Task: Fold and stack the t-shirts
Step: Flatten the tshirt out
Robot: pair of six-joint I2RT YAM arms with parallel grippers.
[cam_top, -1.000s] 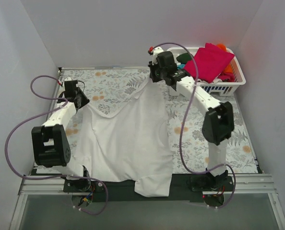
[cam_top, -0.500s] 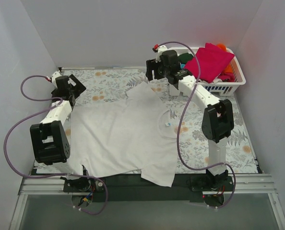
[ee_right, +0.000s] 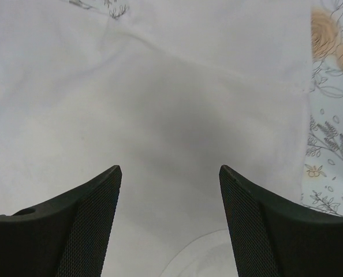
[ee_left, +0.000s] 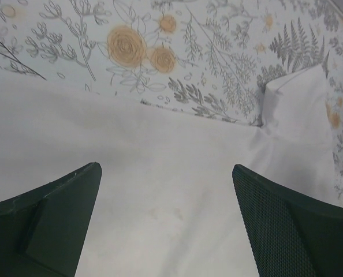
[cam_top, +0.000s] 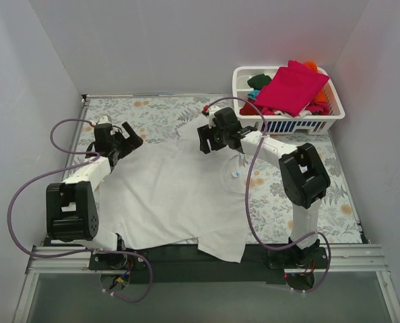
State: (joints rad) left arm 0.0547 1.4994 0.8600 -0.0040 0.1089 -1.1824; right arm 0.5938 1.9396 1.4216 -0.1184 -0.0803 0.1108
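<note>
The large plain white cotton t-shirt (cam_top: pixel 173 195) lay spread almost flat on the floral-printed surface (cam_top: pixel 153 111), on the arms' side of the white slatted plastic basket (cam_top: pixel 301 124). I saw no fold in it. The left hand (cam_top: pixel 122 142) hung over the shirt's edge farthest from the basket, fingers wide apart and empty. The right hand (cam_top: pixel 207 138), near the basket's front corner, stood apart above the cloth too, gripping nothing. Inside the basket a magenta t-shirt (cam_top: pixel 291 87) topped a heap of red, orange, green and teal ones. To my eye the job had barely begun: every shirt wanted folding, and no stack existed.
</note>
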